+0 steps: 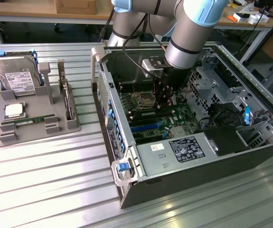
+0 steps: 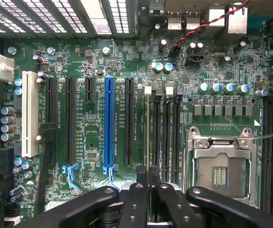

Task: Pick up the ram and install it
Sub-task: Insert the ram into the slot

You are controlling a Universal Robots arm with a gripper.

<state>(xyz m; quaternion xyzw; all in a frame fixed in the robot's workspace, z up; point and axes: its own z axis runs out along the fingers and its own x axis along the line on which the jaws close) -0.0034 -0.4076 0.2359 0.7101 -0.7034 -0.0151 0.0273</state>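
Grey parts tray sitting at 9 o'clock of open PC case, presenting hard drive upright for easy pickup. Gripper hanging over motherboard, fingers nearly pressed together, pinching ram edge-on, lining it along DIMM slots beside CPU socket for seating.

The exterior view looks down at a slant from well back, taking in the whole open computer case with a parts tray at its nine o'clock. The wrist view, behind the gripper, faces straight onto the motherboard from close. Both share that board's CPU socket.
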